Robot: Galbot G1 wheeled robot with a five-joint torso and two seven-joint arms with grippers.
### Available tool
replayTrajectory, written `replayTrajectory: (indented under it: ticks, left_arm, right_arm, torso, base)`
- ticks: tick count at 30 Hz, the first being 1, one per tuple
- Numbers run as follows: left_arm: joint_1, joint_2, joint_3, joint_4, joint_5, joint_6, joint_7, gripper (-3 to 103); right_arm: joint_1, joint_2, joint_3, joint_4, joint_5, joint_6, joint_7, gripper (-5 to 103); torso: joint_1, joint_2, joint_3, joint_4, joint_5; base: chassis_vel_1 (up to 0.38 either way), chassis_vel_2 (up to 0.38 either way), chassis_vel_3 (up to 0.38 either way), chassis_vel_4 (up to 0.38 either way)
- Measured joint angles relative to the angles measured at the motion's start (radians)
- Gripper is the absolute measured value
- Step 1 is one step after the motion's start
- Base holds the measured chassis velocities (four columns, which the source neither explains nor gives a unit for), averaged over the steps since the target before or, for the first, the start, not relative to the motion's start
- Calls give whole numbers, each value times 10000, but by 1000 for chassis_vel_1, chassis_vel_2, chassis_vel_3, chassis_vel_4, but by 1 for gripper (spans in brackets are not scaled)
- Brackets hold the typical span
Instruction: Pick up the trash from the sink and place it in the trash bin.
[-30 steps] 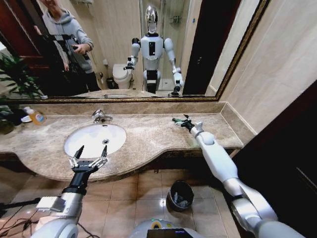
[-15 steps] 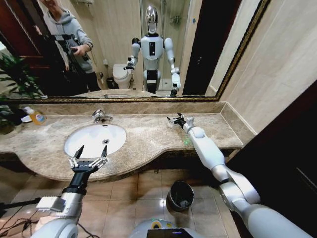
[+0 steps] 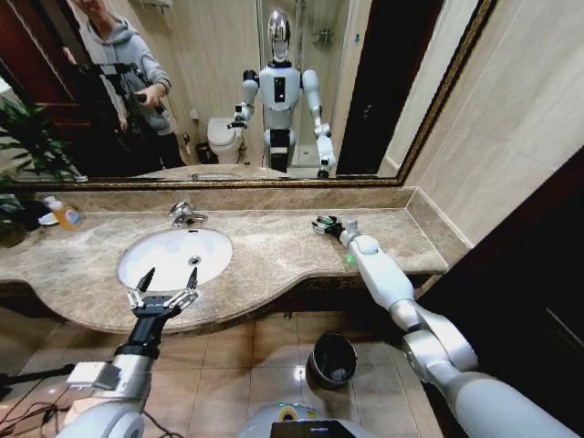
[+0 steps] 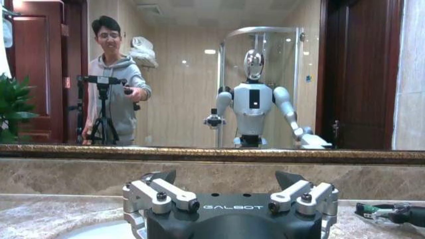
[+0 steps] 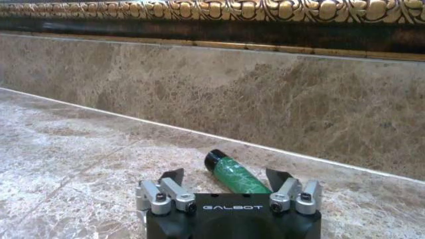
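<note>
head camera overlooks countertop [image 3: 274, 251]; both wrist cameras face the mirror wall.

This is a bathroom, most likely in a home or a hotel suite. A white oval sink [image 3: 174, 256] with a chrome faucet [image 3: 185, 213] sits in a mottled brown marble countertop [image 3: 274, 251] that runs along the far wall, with a matching marble backsplash behind it. Above hangs a wide mirror [image 3: 228, 91] in an ornate gilt frame [image 5: 219, 10]. The mirror reflects a white toilet [image 3: 222, 139] and what seems to be a glass shower enclosure [image 4: 262, 84]. An orange soap bottle [image 3: 66, 214] stands at the far left beside a green plant [image 3: 32, 146]. The floor is tiled in beige, with a small black trash bin [image 3: 332, 359] near the counter, and dark wooden doors stand at the right.
</note>
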Motion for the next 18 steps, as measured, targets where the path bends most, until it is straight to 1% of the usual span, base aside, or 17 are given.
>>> replayTrajectory:
  ticks: [2,3,4,5,6,7,8,9,10,13,14,15,16,17,18]
  left_arm:
    - [0,0,0,0,0,0,0,100]
    - [0,0,0,0,0,0,0,100]
    - [0,0,0,0,0,0,0,100]
    - [0,0,0,0,0,0,0,100]
    - [0,0,0,0,0,0,0,100]
    - [0,0,0,0,0,0,0,100]
    - [0,0,0,0,0,0,0,100]
    - [0,0,0,0,0,0,0,100]
    - [0,0,0,0,0,0,0,100]
    - [0,0,0,0,0,0,0,100]
    - [0,0,0,0,0,0,0,100]
    - [0,0,0,0,0,0,0,100]
    - [0,0,0,0,0,0,0,100]
    - [0,0,0,0,0,0,0,100]
    - [0,0,0,0,0,0,0,100]
  right_arm:
    - [-6,30,21,5,2,-5,23,77]
    - [-6,30,21,5,2,-5,23,77]
    - [-13,51,32,5,-1,-5,39,73]
    - [-23,68,42,5,-10,-3,51,73]
    - [-41,74,51,6,-28,-1,65,68]
    - [-41,74,51,6,-28,-1,65,68]
    - [-69,74,59,25,-48,-1,81,65]
    - [-91,73,64,53,-57,-1,86,65]
    - [-136,68,87,111,-76,-1,98,57]
    - [-185,61,132,167,-84,-2,138,57]
    - [-204,48,141,193,-88,-4,148,48]
    - [-275,-9,152,286,-93,-21,157,44]
    - [-275,-9,152,286,-93,-21,157,44]
    - [-328,-40,158,361,-93,-45,173,41]
    - [-400,-83,168,467,-85,-92,195,41]
  torso:
    - [0,0,0,0,0]
    - [0,0,0,0,0]
    - [0,0,0,0,0]
    - [0,0,0,1,0]
    - [0,0,0,1,0]
    - [0,0,0,1,0]
    - [0,0,0,0,-1]
    - [0,0,0,0,-1]
    - [0,0,0,0,0]
    - [0,0,0,1,0]
    - [0,0,0,1,0]
    - [0,0,0,2,0]
    - [0,0,0,2,0]
    - [0,0,0,1,0]
    - [0,0,0,1,0]
  base:
    - [0,0,0,0]
    - [0,0,0,0]
    - [0,0,0,0]
    - [0,0,0,0]
    - [0,0,0,0]
    - [0,0,0,0]
    - [0,0,0,0]
    - [0,0,0,0]
    - [0,0,0,0]
    - [0,0,0,0]
    - [0,0,0,0]
    - [0,0,0,0]
    - [0,0,0,0]
    - [0,0,0,0]
    - [0,0,0,0]
